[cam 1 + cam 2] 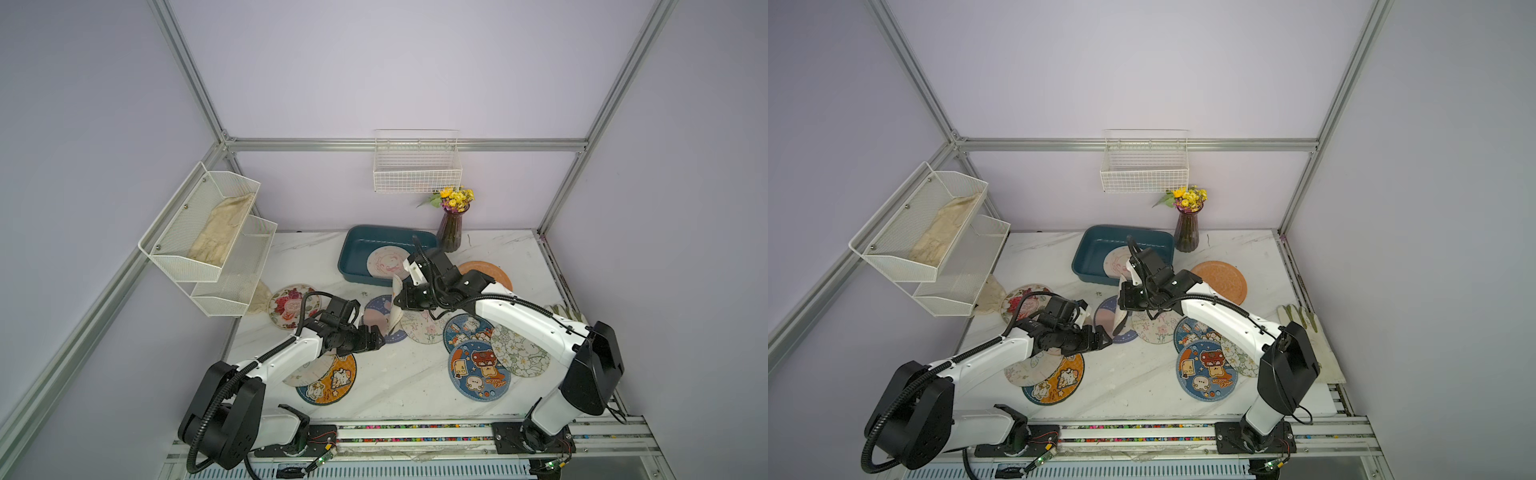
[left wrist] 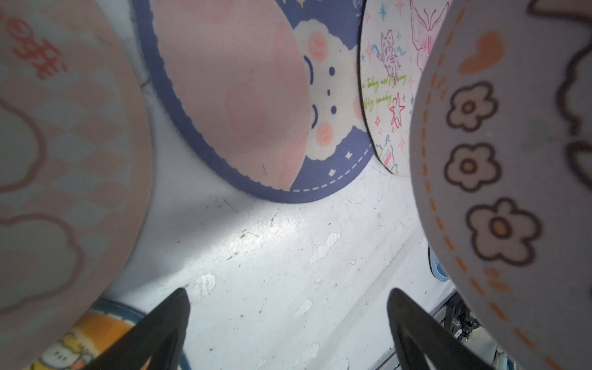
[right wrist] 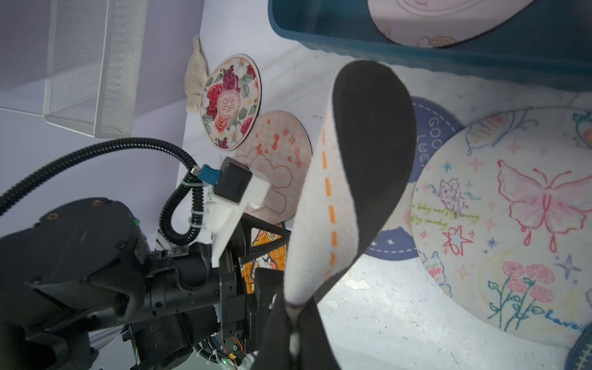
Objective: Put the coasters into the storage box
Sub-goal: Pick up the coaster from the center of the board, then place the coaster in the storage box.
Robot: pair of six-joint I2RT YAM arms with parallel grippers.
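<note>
My right end effector (image 3: 296,315) is clamped on a coaster's (image 3: 323,205) rim, holding it on edge to tip into the box (image 1: 353,259) just beyond, while my left end effector (image 2: 288,293) stands apart, empty, over the table (image 2: 272,256).

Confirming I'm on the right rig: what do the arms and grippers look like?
The left arm and right arm have white shells, black joints and bases, a black corrugated cable along each. The left gripper and right gripper have black tapering fingers.
</note>
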